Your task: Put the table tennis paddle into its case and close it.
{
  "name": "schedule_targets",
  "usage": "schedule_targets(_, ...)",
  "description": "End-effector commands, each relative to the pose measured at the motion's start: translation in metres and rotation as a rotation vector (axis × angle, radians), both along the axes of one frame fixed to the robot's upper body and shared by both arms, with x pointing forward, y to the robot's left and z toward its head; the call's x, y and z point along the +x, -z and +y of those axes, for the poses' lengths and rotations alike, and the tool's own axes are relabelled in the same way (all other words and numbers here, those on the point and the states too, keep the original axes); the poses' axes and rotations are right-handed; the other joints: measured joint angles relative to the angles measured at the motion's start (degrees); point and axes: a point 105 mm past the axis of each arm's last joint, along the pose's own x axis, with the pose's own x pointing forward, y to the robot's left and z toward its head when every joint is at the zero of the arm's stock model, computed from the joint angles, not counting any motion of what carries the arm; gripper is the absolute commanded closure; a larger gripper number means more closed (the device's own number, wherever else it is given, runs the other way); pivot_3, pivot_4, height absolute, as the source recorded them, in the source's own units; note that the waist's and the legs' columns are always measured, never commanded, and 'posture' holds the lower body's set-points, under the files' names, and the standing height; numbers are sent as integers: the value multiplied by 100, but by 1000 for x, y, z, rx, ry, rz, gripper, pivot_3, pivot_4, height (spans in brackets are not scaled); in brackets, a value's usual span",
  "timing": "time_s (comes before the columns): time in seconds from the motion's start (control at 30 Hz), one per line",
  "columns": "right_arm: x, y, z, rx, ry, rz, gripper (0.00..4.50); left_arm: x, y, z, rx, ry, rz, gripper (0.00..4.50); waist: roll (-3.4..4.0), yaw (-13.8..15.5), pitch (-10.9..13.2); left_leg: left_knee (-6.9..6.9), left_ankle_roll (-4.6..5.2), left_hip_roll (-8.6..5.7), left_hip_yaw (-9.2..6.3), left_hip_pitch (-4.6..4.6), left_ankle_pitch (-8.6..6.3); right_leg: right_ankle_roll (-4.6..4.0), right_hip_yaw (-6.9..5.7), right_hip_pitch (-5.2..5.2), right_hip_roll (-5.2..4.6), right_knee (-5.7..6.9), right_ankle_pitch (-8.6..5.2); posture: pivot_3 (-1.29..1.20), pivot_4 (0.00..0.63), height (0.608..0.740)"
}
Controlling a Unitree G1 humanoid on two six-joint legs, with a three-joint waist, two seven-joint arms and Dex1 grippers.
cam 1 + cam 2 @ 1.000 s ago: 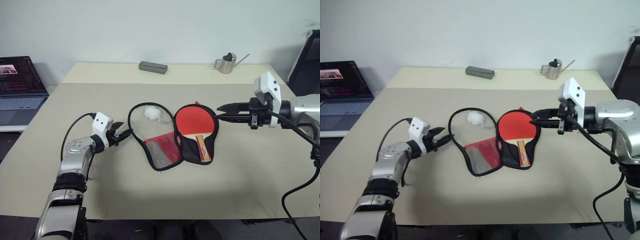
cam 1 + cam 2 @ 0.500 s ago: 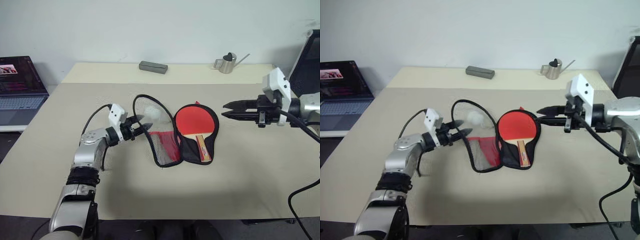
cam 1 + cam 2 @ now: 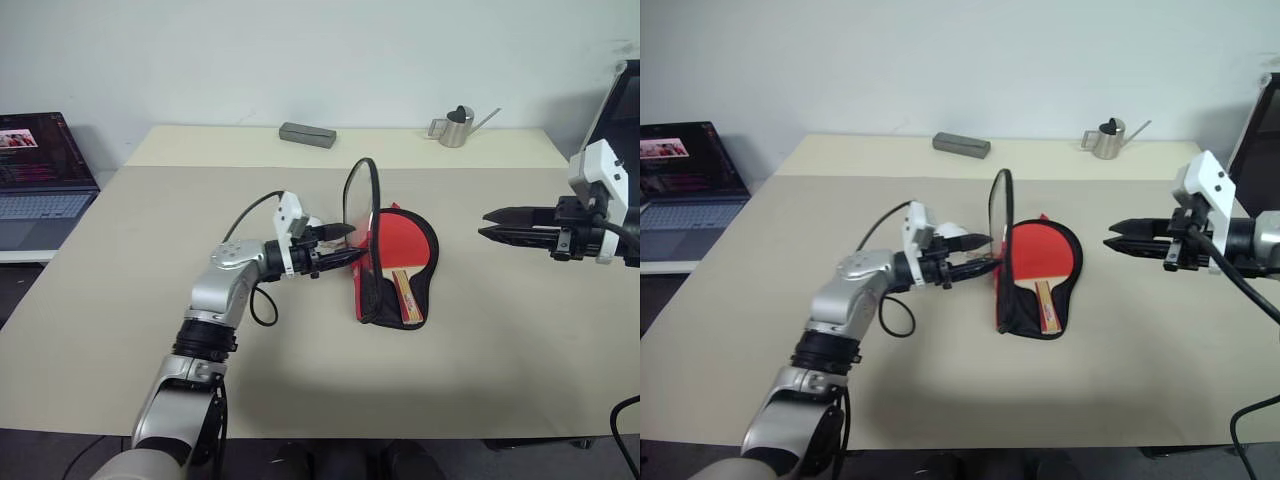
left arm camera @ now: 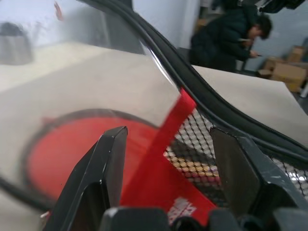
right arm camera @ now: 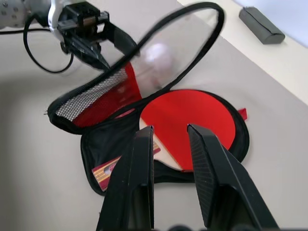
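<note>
The table tennis paddle (image 3: 398, 240) lies with its red face up in the black lower half of the case (image 3: 385, 312), wooden handle toward me. The case's lid (image 3: 360, 200), with its clear panel, mesh and red strip, stands nearly upright on its hinge side just left of the paddle. My left gripper (image 3: 345, 243) points right with its fingers (image 4: 108, 163) spread, pressed against the lid's outer face. My right gripper (image 3: 487, 222) hovers to the right of the case, well clear of it, fingers slightly apart and empty. A small white ball (image 5: 159, 57) shows through the clear panel.
A grey block (image 3: 306, 134) and a small metal watering can (image 3: 455, 127) sit at the table's far edge. A laptop (image 3: 40, 170) stands off to the left on a lower surface. A person in dark clothes (image 4: 226, 38) is in the background of the left wrist view.
My left gripper swept right and up, tipping the case lid from flat on the table to upright. My right gripper drew back to the right, away from the paddle.
</note>
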Motion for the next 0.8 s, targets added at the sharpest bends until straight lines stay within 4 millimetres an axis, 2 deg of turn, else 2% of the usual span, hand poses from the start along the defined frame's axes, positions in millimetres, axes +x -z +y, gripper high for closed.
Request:
schedule_targets(0.03,-5,-10,-1,3,17,-51,3314,6,-9,-16,-22,7,-47,1509,-1,-2,1,0,0,1,4,0,0,0,1,-1,0,0,0,0,150,740)
schedule_targets(0.13,-7,-6,1,16,21,-42,3314,8,-4,-34,-39,22,-39,1509,-3,3,2,2,0,0,8,0,0,1,3,0,0,0,0,0,150,740)
schedule_targets(0.37,-8,-1,8,36,20,-20,3314,7,3,-58,-65,53,-20,1509,-4,-1,2,1,0,0,11,0,0,1,5,-1,1,1,0,0,150,740)
schedule_targets(0.43,-7,3,9,40,22,-8,3314,9,0,-61,-75,46,-31,1509,-5,4,3,2,0,0,11,0,0,1,6,0,0,0,0,0,150,740)
schedule_targets(0.53,-8,16,7,41,38,50,3314,12,-12,-54,-98,17,-72,1509,-6,4,4,2,0,0,10,-1,0,1,5,-1,0,0,1,0,150,740)
schedule_targets(0.63,-6,30,3,59,84,107,2731,9,-26,-34,-113,19,-107,1509,-6,-19,4,1,0,1,13,1,0,1,7,-2,2,2,1,0,150,740)
schedule_targets(0.8,3,43,6,144,148,159,988,-12,-29,2,-67,93,-91,1509,-2,-44,1,-2,-1,7,13,9,1,1,12,-1,4,5,1,0,150,740)
